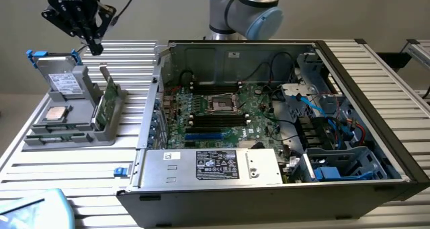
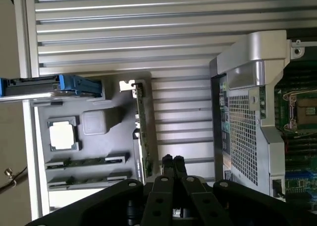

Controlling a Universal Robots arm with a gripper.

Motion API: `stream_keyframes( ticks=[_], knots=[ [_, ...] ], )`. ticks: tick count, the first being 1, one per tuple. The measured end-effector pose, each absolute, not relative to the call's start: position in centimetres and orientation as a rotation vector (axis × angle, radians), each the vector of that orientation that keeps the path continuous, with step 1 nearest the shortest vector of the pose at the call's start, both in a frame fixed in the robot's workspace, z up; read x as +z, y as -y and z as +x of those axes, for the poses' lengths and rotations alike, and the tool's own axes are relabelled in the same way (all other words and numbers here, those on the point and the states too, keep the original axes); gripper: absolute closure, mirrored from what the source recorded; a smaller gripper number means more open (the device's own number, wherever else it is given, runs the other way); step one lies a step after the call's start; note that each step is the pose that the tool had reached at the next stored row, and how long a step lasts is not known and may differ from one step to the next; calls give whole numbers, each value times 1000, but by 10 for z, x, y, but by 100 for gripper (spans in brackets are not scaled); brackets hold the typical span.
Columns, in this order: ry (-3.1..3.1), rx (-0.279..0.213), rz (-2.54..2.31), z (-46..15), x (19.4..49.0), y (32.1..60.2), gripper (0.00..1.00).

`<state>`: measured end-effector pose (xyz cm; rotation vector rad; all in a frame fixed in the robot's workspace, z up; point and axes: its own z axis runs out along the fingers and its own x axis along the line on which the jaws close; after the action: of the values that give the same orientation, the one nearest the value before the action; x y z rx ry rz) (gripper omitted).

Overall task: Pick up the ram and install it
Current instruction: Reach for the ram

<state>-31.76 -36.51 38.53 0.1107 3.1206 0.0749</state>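
The ram (image 1: 62,130) (image 2: 84,161) was seen standing on edge in a narrow slot of a grey tray (image 1: 67,142) (image 2: 106,146), at the tray's end nearest the table's front edge. A second, similar stick (image 1: 57,137) (image 2: 81,181) was stood in the slot just beside it. A processor chip (image 1: 55,114) (image 2: 63,136) was set in the tray next to the sticks. Beyond it, a drive in a blue-handled carrier (image 1: 64,80) (image 2: 49,84) was held at the tray's far end. A broader green card with a metal bracket (image 1: 106,100) (image 2: 141,132) was stood on edge along the tray's side facing the computer. The gripper (image 1: 96,49) (image 2: 172,161) was held above the tray, well apart from the ram. Its fingers were pressed together and nothing was gripped. The tray was placed on the slatted table (image 1: 60,188) (image 2: 124,18) toward the exterior view's left edge. An open computer case (image 1: 222,204) was laid beside it, with the motherboard (image 1: 222,108) and its long black slots exposed.
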Motion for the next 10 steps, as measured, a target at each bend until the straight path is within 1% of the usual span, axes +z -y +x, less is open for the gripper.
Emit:
stream_keyframes(
  ticks=[10],
  knots=[
    [-3122,75,111,-363,382,365,89]
  ],
)
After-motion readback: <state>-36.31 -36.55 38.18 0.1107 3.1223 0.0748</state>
